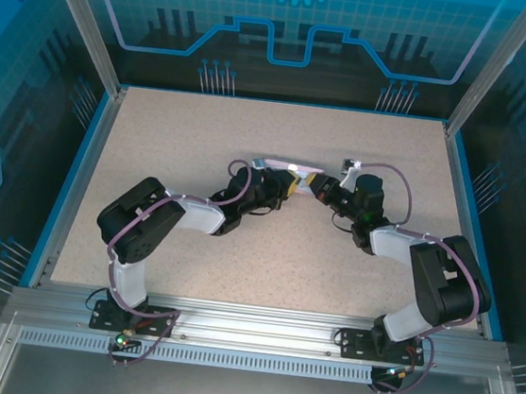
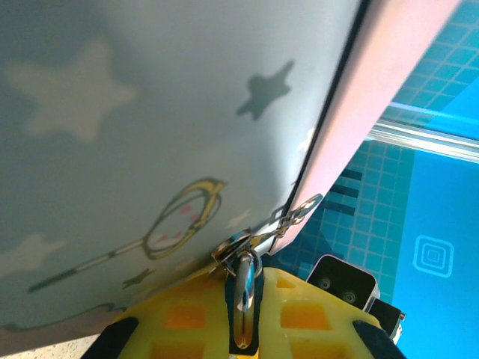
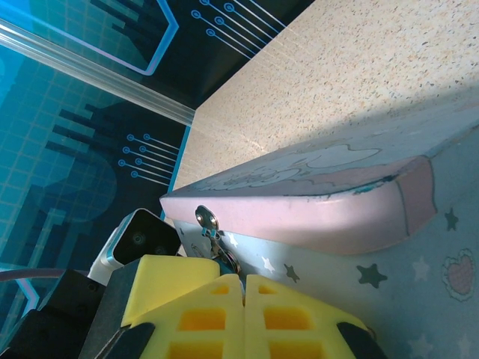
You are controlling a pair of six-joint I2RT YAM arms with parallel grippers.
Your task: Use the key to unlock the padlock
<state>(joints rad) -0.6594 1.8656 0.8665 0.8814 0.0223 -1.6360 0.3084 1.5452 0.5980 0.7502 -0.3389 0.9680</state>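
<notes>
Padlock [image 2: 243,295]: tiny bluish metal piece with a small loop, seen in the left wrist view hanging at the bottom edge of the pale blue rectangular tin box [image 2: 150,112], at the seam where the tin's pink lid [image 2: 374,97] meets the body. Left gripper [image 2: 245,283]: yellow ribbed fingers [image 2: 179,314] nearly together, with only a thin gap between them, and clamped on the padlock, which stands upright in that gap. Key [image 2: 301,209]: tiny thin grey metal piece with a round pierced head, slanting up and away from the padlock along the edge of the lid; whether its tip sits in the lock cannot be told. From the right wrist view the key [image 3: 204,218] shows at the corner of the pink lid [image 3: 299,213], just above the right gripper [image 3: 243,280]. Right gripper: yellow fingers [image 3: 179,299] pressed fully together; whether they pinch anything cannot be told, as the metal below the key's head passes behind a fingertip. Overhead, the tin [image 1: 290,169] is near the middle of the speckled beige table [image 1: 204,133], with the left gripper [image 1: 282,184] and the right gripper [image 1: 323,192] meeting at its near edge from opposite sides.
</notes>
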